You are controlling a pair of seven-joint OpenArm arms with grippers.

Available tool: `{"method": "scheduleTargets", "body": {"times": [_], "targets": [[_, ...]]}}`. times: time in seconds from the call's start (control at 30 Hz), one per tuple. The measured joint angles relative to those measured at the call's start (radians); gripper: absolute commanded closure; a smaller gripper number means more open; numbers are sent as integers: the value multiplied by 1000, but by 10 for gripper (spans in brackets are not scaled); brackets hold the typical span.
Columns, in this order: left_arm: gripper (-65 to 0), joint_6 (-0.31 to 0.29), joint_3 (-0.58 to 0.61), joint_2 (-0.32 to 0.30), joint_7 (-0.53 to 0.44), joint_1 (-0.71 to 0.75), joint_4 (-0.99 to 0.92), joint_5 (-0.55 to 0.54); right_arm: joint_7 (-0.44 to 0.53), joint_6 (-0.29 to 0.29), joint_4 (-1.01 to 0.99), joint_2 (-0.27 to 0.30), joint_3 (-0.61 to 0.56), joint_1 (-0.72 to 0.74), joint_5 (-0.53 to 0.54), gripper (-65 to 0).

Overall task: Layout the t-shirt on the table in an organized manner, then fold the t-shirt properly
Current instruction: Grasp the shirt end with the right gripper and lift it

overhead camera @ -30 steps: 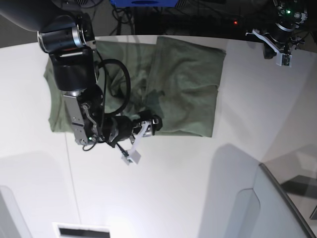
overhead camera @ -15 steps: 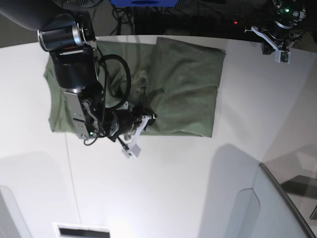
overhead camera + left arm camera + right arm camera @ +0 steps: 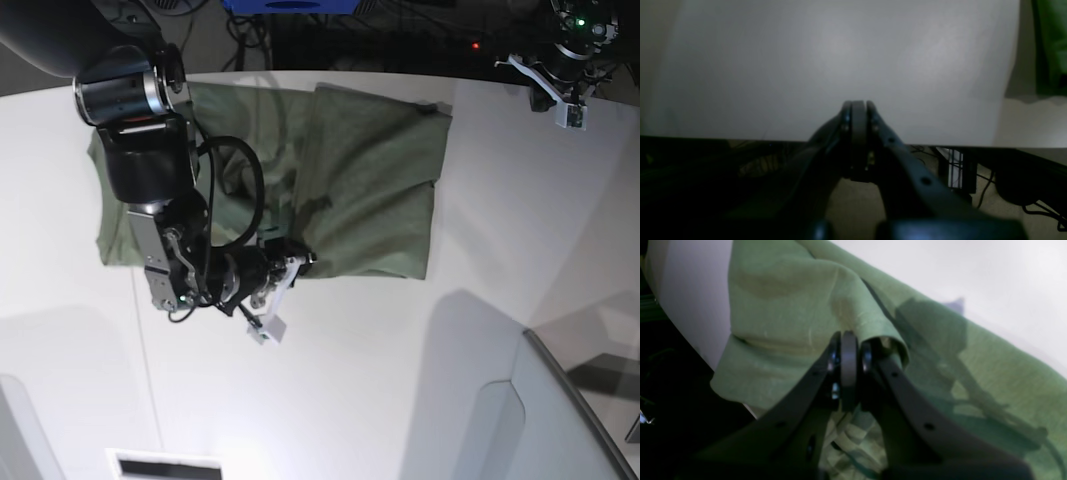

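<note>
Roughly midway, you've got: t-shirt part-folded, right gripper pinching its hem, left gripper closed empty; folds remain.

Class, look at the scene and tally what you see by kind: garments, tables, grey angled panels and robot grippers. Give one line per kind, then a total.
Garments: 1, the t-shirt
Tables: 1, the table
Grey angled panels: 1, the grey panel
Grippers: 2, the right gripper and the left gripper
Total: 5
</note>
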Motion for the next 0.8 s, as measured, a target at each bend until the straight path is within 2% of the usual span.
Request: {"method": "scheduleTargets", "body": {"times": [0.27, 0.33, 0.4, 0.47, 0.57, 0.63, 0.7, 0.73, 0.8], "targets": [[0, 0, 2, 0, -3, -32, -58, 1, 9, 0, -17, 21, 5, 0, -6, -12], [0, 0, 2, 0, 0, -27, -59, 5, 7, -15, -48, 27, 3, 2, -3, -86], [0, 0, 2, 0, 0, -28, -60, 4, 3, -80, -50, 34, 3, -8, -5, -197], [0, 0, 2, 0, 0, -30, -59, 4, -1, -161, -50, 40, -1, -11, -4, -275], [0, 0, 2, 0, 0, -30, -54, 4, 1, -225, -18, 37, -4, -14, -3, -240], [0, -11, 2, -2, 0, -27, -52, -5, -2, -221, 99, 37, -10, -62, -12, -201], [0, -80, 1, 0, 2, -21, -27, -3, -54, -223, 253, 64, -75, -114, -12, -180], [0, -134, 1, 4, 1, -19, -9, -3, -78, -226, 330, 81, -126, -136, -20, -174], [0, -172, 1, 27, 1, -23, 27, -3, -88, -228, 455, 104, -252, -159, -27, -168]]}}
